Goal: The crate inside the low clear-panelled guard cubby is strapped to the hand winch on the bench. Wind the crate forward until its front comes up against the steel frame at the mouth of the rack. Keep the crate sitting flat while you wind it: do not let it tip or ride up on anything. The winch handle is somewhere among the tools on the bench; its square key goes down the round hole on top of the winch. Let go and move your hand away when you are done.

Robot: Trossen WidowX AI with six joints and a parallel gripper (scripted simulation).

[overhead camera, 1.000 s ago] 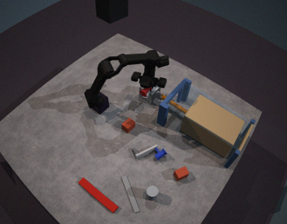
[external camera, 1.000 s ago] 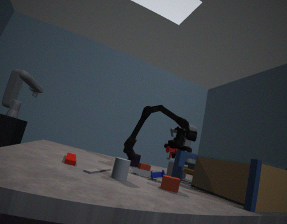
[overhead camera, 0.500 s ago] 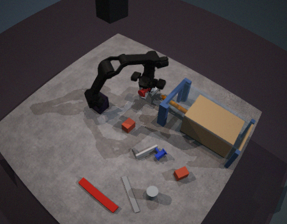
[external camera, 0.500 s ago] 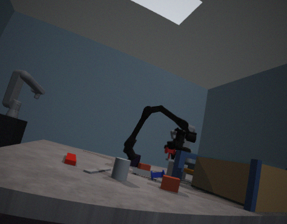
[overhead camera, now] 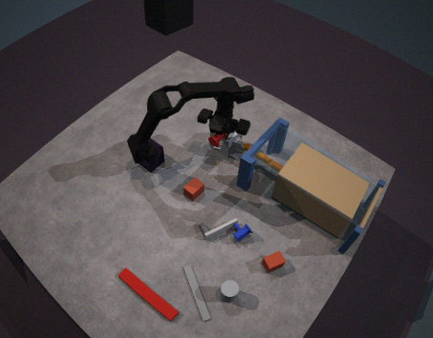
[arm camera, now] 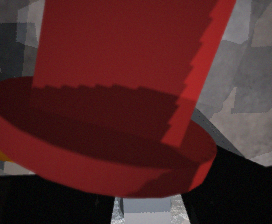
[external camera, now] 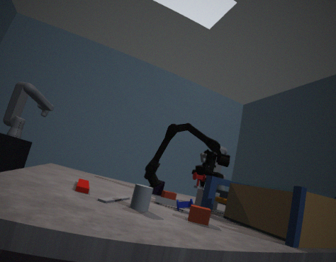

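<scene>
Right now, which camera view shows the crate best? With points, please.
The top view: the crate (overhead camera: 324, 178) (external camera: 264, 205) shows its lid and one long side. The exterior view catches its sides, partly behind blue posts; the wrist view shows none of it.

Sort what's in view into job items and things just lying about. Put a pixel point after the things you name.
Job:
- gripper (overhead camera: 224, 136) with red-handled tool (overhead camera: 215, 140) (external camera: 198, 176) (arm camera: 123, 45), apparently the winch handle
- tan crate (overhead camera: 324, 175) (external camera: 263, 205)
- orange rod (overhead camera: 269, 161)
- blue-posted rack (overhead camera: 246, 173) (external camera: 295, 217)

Lying about:
- two orange-red blocks (overhead camera: 194, 189) (external camera: 199, 214)
- red bar (overhead camera: 148, 294) (external camera: 82, 186)
- grey cylinder (overhead camera: 229, 290) (external camera: 141, 199)
- flat grey bar (overhead camera: 196, 293) (external camera: 113, 200)
</scene>
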